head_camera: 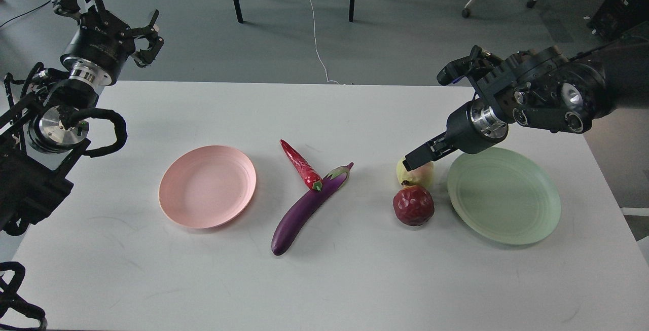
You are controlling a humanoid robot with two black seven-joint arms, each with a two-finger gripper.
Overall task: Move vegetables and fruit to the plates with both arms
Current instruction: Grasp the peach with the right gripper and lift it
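Two plates (207, 187), one eggplant (304, 209), chili (301, 164), peach (421, 175), pomegranate (413, 205).

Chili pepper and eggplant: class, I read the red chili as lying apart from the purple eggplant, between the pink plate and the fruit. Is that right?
Not quite. In the head view the red chili pepper is not apart: its green stem end rests against the purple eggplant near the cap. Both do lie between the pink plate and the fruit.

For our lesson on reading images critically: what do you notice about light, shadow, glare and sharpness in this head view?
Head view: even, soft light; faint shadows under the eggplant and pomegranate; small glints on the glossy chili; no dark shadow from the right gripper falls across the green plate; the white table looks bright but not washed out; everything fairly sharp.
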